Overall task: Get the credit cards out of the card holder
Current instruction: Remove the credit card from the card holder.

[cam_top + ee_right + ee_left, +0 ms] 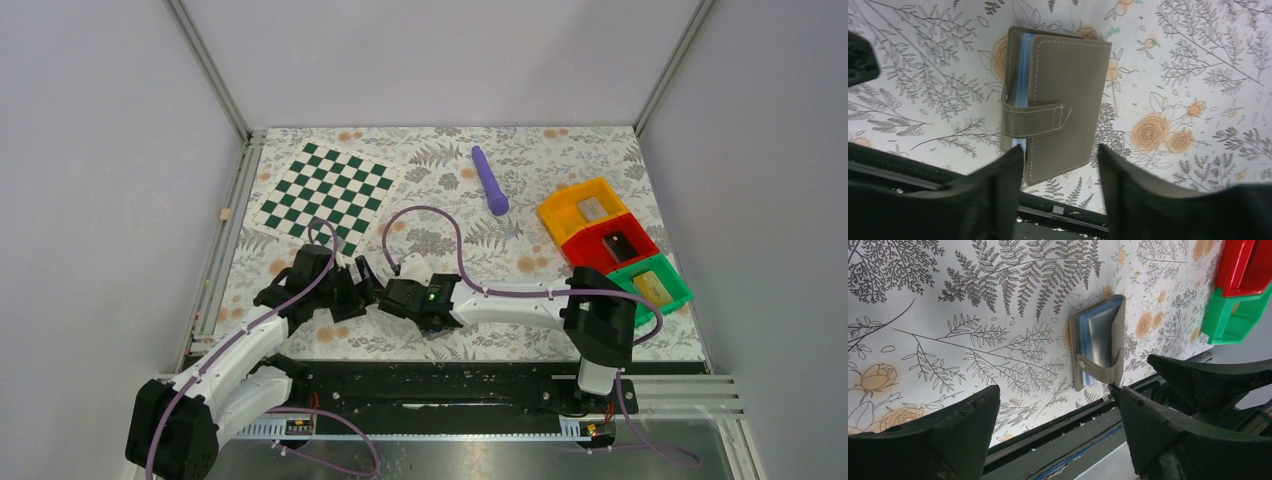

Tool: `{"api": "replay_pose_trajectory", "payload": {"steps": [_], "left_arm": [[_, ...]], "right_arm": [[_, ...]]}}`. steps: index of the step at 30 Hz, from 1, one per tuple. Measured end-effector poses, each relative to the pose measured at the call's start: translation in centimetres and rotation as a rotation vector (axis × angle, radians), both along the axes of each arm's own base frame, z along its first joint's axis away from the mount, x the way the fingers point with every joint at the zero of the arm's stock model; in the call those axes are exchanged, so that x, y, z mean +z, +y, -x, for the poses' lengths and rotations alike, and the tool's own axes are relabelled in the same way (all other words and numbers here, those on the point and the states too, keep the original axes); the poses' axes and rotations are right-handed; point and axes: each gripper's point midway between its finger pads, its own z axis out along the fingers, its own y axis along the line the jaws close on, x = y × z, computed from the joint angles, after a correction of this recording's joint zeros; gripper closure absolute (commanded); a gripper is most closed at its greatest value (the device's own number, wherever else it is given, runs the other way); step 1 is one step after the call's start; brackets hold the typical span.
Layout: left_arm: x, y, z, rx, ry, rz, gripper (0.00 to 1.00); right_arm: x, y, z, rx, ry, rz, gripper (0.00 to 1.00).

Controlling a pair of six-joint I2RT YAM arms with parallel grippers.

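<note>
The card holder [1063, 100] lies closed on the floral mat near the table's front edge, grey, with its strap fastened across it. Light blue inner leaves show at its open side in the left wrist view [1098, 342]. No credit card shows outside it. My right gripper [1060, 167] is open just above it, with the left fingertip [1010, 165] at the strap edge. My left gripper [1058, 412] is open and empty, short of the holder. In the top view both grippers meet, left [350, 290] and right [385, 298], and hide the holder.
Orange [582, 207], red [612, 242] and green [650, 285] bins stand at the right, each with something in it. A purple stick [490, 180] and a green chessboard [330, 190] lie further back. The black front rail [1058, 212] runs just below the holder.
</note>
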Motion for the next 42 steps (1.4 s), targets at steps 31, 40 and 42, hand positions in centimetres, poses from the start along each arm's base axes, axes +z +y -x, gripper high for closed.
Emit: {"api": "replay_pose_trajectory", "payload": {"steps": [31, 40, 42], "left_arm": [[-1.5, -1.6, 0.1, -0.033, 0.037, 0.062, 0.24], [-3.6, -4.0, 1.5, -0.132, 0.095, 0.046, 0.32], [-3.6, -4.3, 1.6, -0.142, 0.095, 0.048, 0.32]], "right_arm": [[4.2, -2.2, -1.8, -0.179, 0.119, -0.629, 1.0], [-0.1, -5.4, -4.3, -0.346, 0.248, -0.724, 1.0], [-1.0, -5.9, -4.2, -0.354, 0.259, -0.71, 1.0]]}}
